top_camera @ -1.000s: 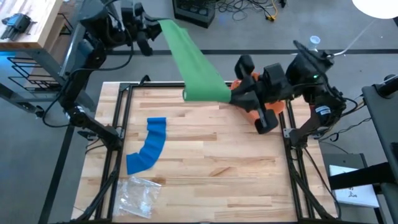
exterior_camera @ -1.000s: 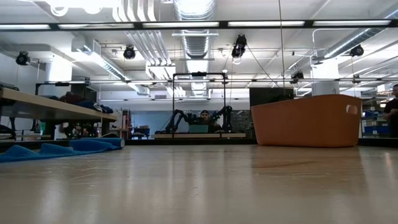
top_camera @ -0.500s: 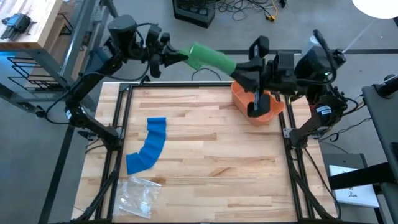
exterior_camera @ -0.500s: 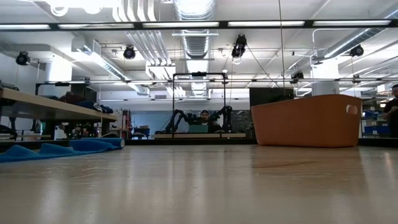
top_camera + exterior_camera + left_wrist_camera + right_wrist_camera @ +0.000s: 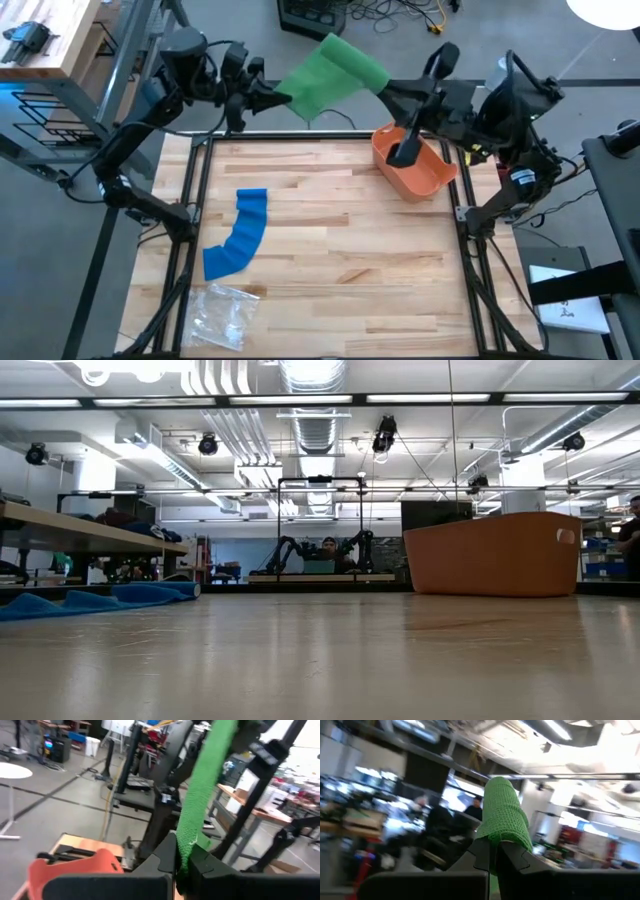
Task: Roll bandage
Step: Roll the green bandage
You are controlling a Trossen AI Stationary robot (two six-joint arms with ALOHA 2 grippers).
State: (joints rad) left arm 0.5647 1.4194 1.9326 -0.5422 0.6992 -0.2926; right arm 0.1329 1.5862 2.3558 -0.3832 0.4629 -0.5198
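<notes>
We take the basket [image 5: 416,172] on the counter [image 5: 330,260] as our landmark, at the far right corner. A folded bandage [image 5: 240,236] lies well to its left and nearer us; a plastic bag [image 5: 222,312] sits nearer still. Above the counter's far edge, left of the basket, a second bandage [image 5: 328,74] stretches between the left gripper [image 5: 278,97] and right gripper [image 5: 385,88], both clamped on it.

Orange bin [image 5: 492,553], blue bandage [image 5: 95,601]

A matt, woven cloth is seen in the green bandage [image 5: 330,75]; the table [image 5: 330,250] is smooth pale wood.
</notes>
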